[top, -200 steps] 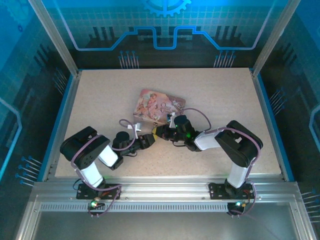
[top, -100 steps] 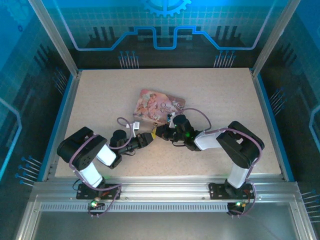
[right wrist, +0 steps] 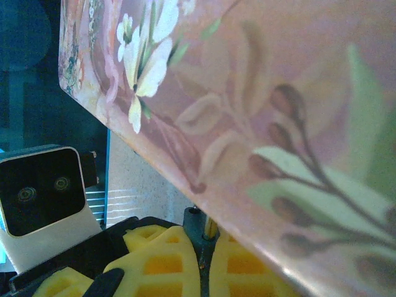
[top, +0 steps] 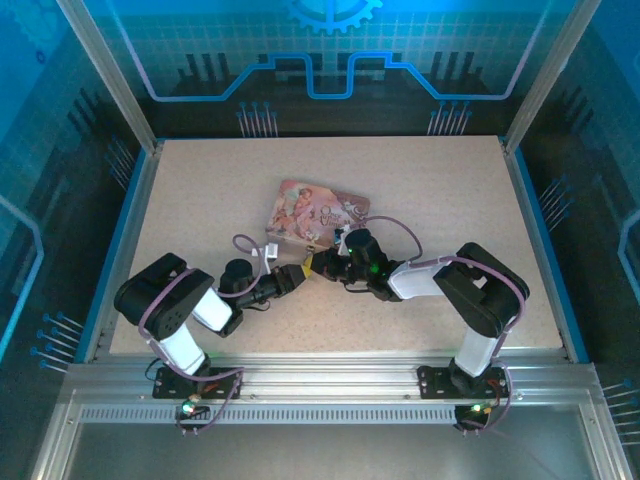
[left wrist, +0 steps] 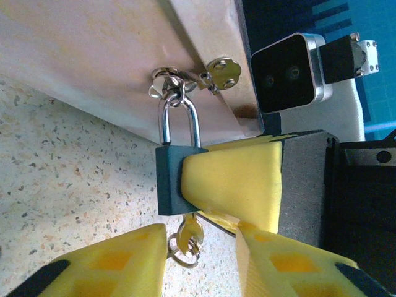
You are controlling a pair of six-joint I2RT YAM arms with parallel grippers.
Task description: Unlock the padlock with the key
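The dark padlock (left wrist: 168,180) hangs by its silver shackle from the hasp (left wrist: 170,80) of the pink tin (left wrist: 111,55). My right gripper (right wrist: 204,242) is shut on the padlock (right wrist: 199,224) body; one of its yellow fingers (left wrist: 232,182) shows in the left wrist view. The small key (left wrist: 189,231) sticks in the padlock's underside, with a wire ring on it. My left gripper (left wrist: 201,234) stands open around the key, one finger beside the ring, the other well apart. From above, both grippers meet at the tin's (top: 318,210) near edge, left gripper (top: 298,272) facing right gripper (top: 320,263).
The tin lies near the middle of the speckled table (top: 200,190). Its floral lid (right wrist: 260,111) hangs close over my right fingers. The right wrist camera (left wrist: 288,71) sits just beyond the padlock. Metal frame posts stand at the table's far corners.
My left arm has drawn its elbow to the left and its jaws have narrowed a little around the key. The right gripper has kept its hold on the padlock.
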